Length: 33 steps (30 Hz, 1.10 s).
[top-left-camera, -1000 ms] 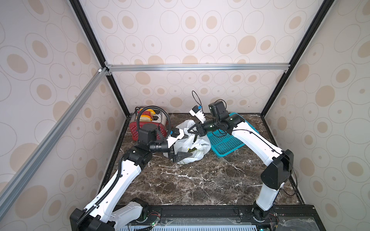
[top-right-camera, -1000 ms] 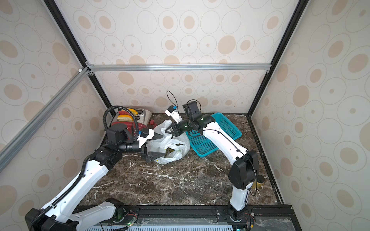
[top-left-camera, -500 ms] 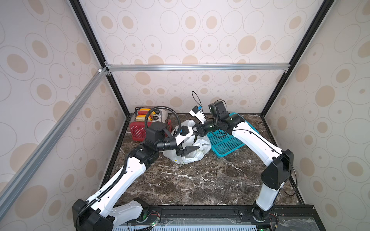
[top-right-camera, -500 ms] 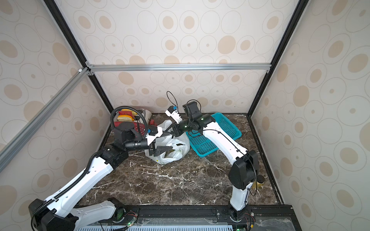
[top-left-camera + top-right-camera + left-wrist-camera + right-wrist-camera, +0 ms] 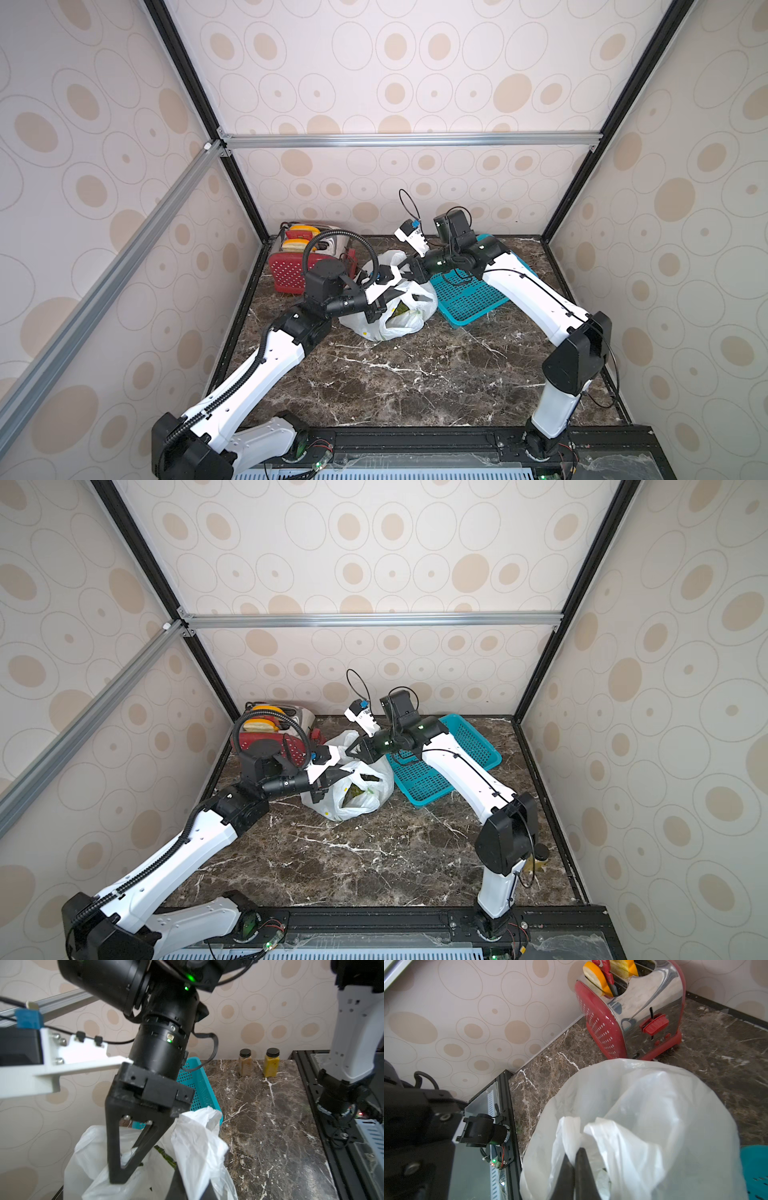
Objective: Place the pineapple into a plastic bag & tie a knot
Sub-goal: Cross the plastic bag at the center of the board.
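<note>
The whitish plastic bag sits at the back middle of the marble table, and both top views show the green and yellow pineapple through its open mouth. My left gripper is shut on one white handle strip on the bag's left side. My right gripper is shut on the other strip at the bag's far edge. In the right wrist view its fingers pinch bunched plastic. The left wrist view shows pineapple leaves between the two handles. No knot is tied yet.
A teal mesh basket lies just right of the bag, under my right forearm. A red and chrome toaster stands in the back left corner. Two spice jars stand by the right wall near the front.
My left gripper has moved right from beside the bag to its mouth and gone from open to shut on a handle strip. The right gripper has kept its grip and place.
</note>
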Tool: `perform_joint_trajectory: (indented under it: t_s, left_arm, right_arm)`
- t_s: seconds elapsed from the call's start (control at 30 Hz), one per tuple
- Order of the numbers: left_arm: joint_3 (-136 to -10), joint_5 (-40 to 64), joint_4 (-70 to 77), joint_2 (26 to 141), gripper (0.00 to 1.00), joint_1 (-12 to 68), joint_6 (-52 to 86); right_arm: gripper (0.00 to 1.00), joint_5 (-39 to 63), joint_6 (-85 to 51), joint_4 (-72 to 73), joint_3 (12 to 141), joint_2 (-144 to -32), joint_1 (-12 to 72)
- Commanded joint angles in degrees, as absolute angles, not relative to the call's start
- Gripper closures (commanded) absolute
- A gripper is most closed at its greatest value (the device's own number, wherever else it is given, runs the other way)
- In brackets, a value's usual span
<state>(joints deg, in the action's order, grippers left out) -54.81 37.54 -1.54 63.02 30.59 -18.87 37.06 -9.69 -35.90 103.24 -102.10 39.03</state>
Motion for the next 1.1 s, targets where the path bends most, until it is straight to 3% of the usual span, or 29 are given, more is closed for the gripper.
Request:
perform_joint_trajectory:
  t_s: [0.0, 0.4, 0.93, 1.07]
  left_arm:
    - [-52.77, 32.45, 4.59, 62.18, 1.00, 30.33, -17.91]
    - [-47.60, 29.74, 13.57, 64.39, 1.00, 30.02, -10.80]
    - [-49.46, 27.43, 13.53, 69.25, 1.00, 29.73, -7.58]
    - [-50.83, 28.45, 12.58, 70.10, 1.00, 29.63, -6.71]
  right_arm:
    - [1.00, 33.70, -7.65, -34.98, 102.97, -97.35, 38.71]
    - [1.00, 30.41, -1.89, -32.96, 97.24, -88.96, 38.80]
    - [1.00, 50.31, 15.53, -26.51, 75.16, -73.26, 40.42]
    - [1.00, 48.94, 22.28, -30.09, 73.77, -74.40, 41.42]
